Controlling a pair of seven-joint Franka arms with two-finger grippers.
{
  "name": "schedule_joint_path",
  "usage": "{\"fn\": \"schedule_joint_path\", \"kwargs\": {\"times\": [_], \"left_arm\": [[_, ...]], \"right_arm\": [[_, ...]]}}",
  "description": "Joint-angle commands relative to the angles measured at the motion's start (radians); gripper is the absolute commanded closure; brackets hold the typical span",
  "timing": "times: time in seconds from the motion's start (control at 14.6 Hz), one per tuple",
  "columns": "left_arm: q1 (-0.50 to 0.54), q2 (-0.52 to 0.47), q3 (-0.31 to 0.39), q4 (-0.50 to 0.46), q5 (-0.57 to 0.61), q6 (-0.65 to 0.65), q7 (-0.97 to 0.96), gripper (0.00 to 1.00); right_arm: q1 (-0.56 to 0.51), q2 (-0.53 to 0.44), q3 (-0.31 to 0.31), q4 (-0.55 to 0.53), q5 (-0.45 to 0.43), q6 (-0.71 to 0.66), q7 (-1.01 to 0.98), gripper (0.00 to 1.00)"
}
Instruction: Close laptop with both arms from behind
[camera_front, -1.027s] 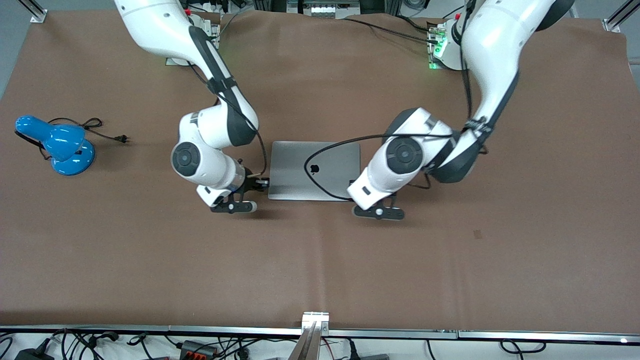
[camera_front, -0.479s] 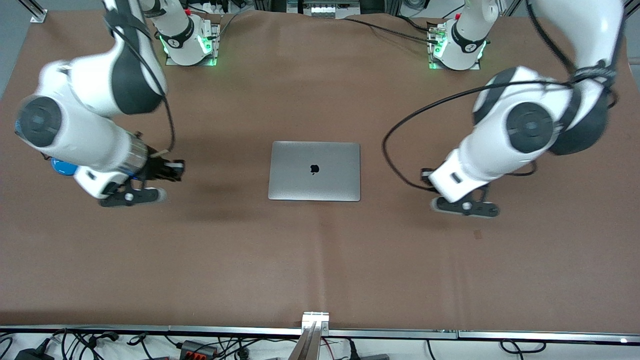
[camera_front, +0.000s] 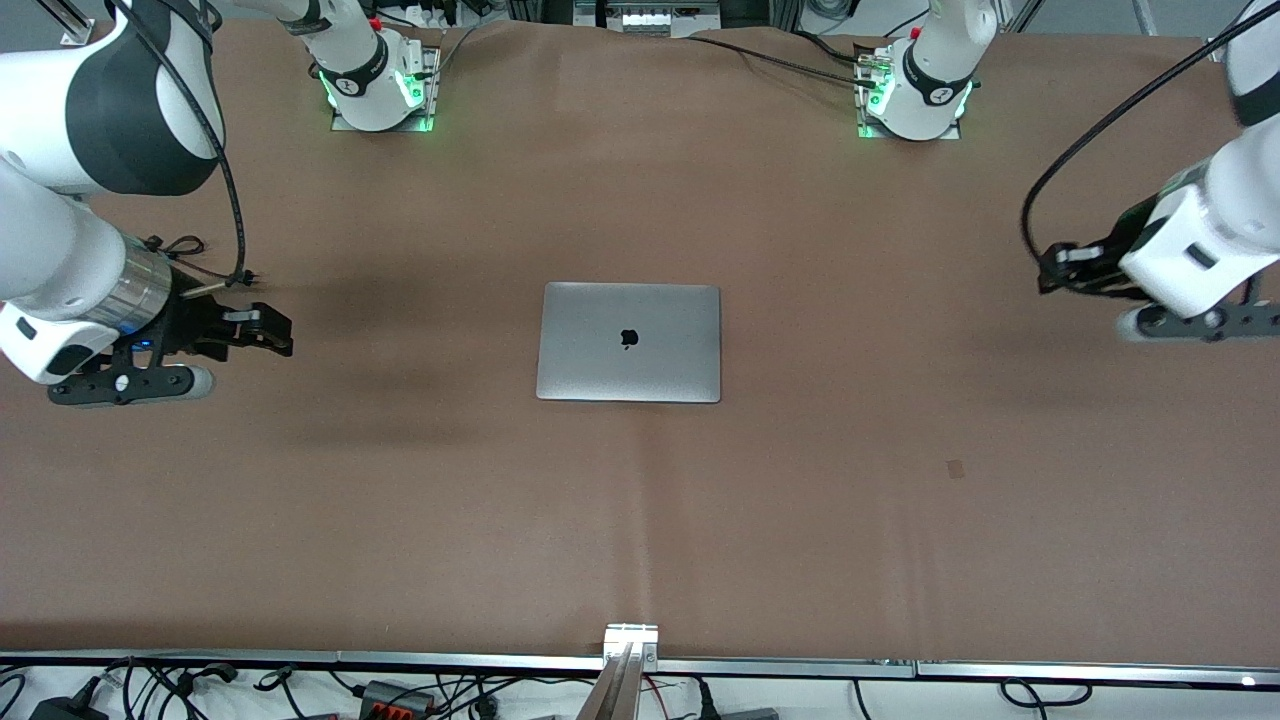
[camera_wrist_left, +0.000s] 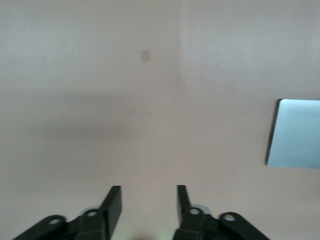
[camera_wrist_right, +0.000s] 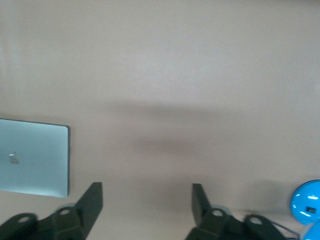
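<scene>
We count one closed laptop (camera_front: 628, 342) mid-counter (camera_front: 640, 520), flanked well apart by two empty pincers, left pincer (camera_wrist_left: 145, 202) and right pincer (camera_wrist_right: 146, 200) both spread.

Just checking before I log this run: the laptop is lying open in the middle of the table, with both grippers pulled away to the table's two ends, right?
Not quite. The laptop is shut, lid down with the logo facing up, as the front view shows. The rest holds: the left gripper and right gripper are apart from it, each toward its own arm's end of the table.
</scene>
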Motion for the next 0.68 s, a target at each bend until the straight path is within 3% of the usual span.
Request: {"fn": "schedule_joint_path", "kwargs": {"times": [0.0,0.14,0.21,0.34,0.48,0.62], "left_arm": [[-0.075,-0.03,0.092,-0.081,-0.024,0.04,0.015,0.0],[-0.086,-0.041,0.097,-0.09,-0.024,0.075,0.013,0.0],[-0.085,-0.043,0.097,-0.094,-0.027,0.086,0.015,0.0],[-0.074,-0.055,0.1,-0.151,-0.055,0.171,0.022,0.0],[-0.074,-0.128,0.104,-0.259,-0.055,0.239,0.022,0.0],[-0.074,-0.129,0.104,-0.262,-0.049,0.241,0.028,0.0]], "right_arm": [[-0.181,-0.011,0.129,0.057,-0.026,-0.021,-0.027,0.0],[-0.399,-0.023,0.332,0.085,-0.047,-0.023,-0.018,0.0],[-0.469,-0.038,0.397,0.085,-0.076,-0.015,-0.016,0.0],[-0.531,-0.052,0.46,0.083,-0.137,-0.012,-0.009,0.0],[-0.587,-0.069,0.529,0.073,-0.183,-0.008,-0.004,0.0],[-0.594,-0.069,0.532,0.073,-0.187,-0.021,-0.004,0.0]]}}
